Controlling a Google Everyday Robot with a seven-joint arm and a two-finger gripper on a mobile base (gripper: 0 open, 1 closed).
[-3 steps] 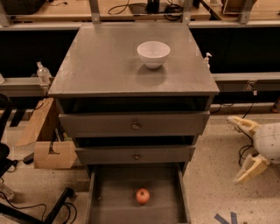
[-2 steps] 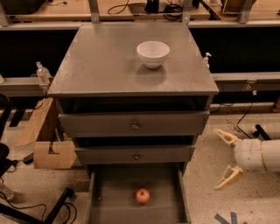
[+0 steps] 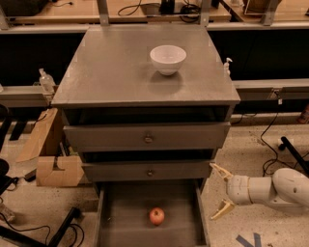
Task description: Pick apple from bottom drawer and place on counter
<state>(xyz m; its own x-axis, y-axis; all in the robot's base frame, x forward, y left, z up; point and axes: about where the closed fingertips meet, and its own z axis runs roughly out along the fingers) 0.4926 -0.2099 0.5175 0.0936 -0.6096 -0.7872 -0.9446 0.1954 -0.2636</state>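
The apple (image 3: 156, 216), small and red-orange, lies near the middle of the open bottom drawer (image 3: 120, 226), a plain grey tray pulled out at the foot of the cabinet. The counter (image 3: 106, 72) is the flat grey top of the cabinet. My gripper (image 3: 216, 190) is at the lower right, just beside the drawer's right wall, above floor level. Its two pale fingers are spread wide and point left toward the cabinet. It holds nothing. The apple is to the left of it and a little lower.
A white bowl (image 3: 168, 59) stands on the counter toward the back. Two upper drawers with round knobs (image 3: 148, 139) are slightly pulled out. A cardboard box (image 3: 53, 166) and cables lie on the floor at the left. Wooden benches (image 3: 145, 9) run behind.
My gripper and arm have moved left from the right edge toward the cabinet, and now sit next to the bottom drawer's right side. The apple and bowl have not moved.
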